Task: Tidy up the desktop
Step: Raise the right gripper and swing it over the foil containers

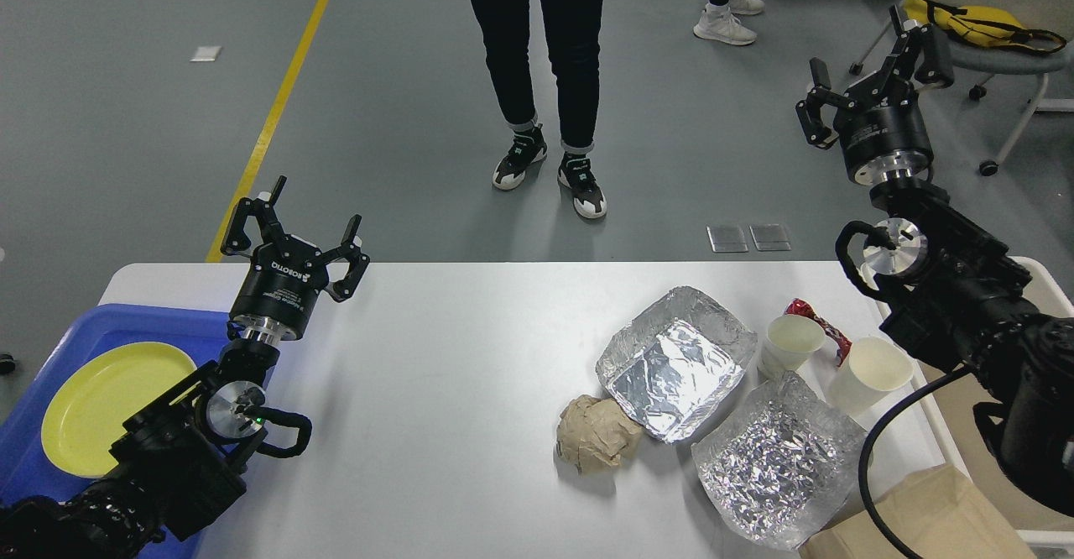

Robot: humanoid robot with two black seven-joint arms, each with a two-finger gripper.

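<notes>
Black left hand [312, 227] and right hand [873, 68] both spread wide, empty, above the desktop [453, 357]

On the white desktop [436, 349] lie a crumpled brown paper ball [597, 435], two foil trays [675, 363] and two paper cups [868, 369], with a red wrapper [818, 320] between the cups. A yellow plate [105, 399] sits in the blue tray [143, 324] at the left edge. The left gripper [295, 227] hangs over the table's far left edge with fingers spread, and the right gripper [873, 64] is raised beyond the table, fingers also apart and holding nothing.
</notes>
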